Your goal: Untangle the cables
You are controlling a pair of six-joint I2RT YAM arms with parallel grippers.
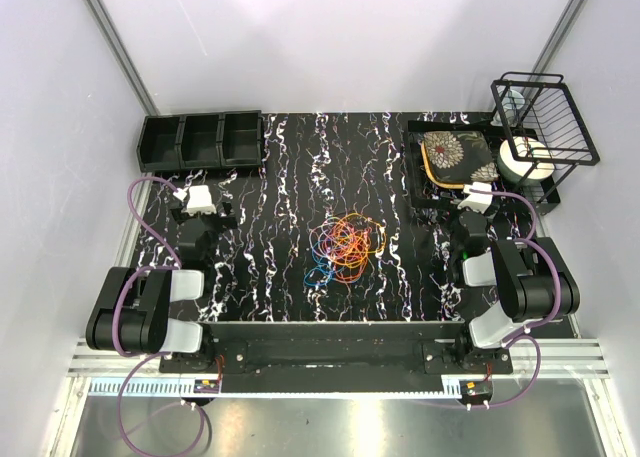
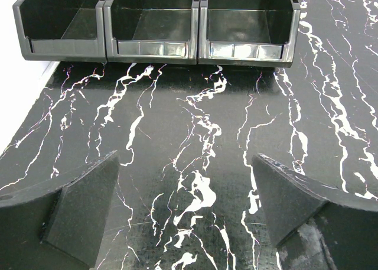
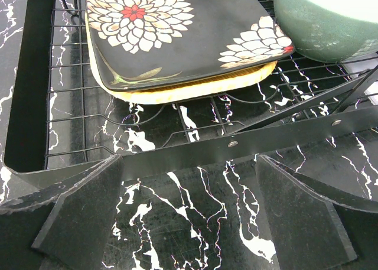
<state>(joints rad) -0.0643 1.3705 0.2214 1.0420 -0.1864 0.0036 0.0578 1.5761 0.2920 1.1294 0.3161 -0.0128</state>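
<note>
The table (image 1: 270, 177) carries all items. At far right, the dish rack (image 3: 32, 87) holds a floral plate (image 3: 177, 28) stacked on a yellow plate (image 3: 195, 90), with a green bowl (image 3: 325, 22) beside them. At far left, three black bins (image 2: 153, 48) stand empty. The cables (image 1: 345, 245) form one roundish heap at table centre, with no clear long axis. The heap lies right of the left gripper (image 2: 186, 158) and left of the right gripper (image 3: 188, 158), about equally near both. Both grippers stand wide, holding nothing.

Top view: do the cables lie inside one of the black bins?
No, the cables lie tangled on the middle of the table, apart from the bins at its far left.
</note>
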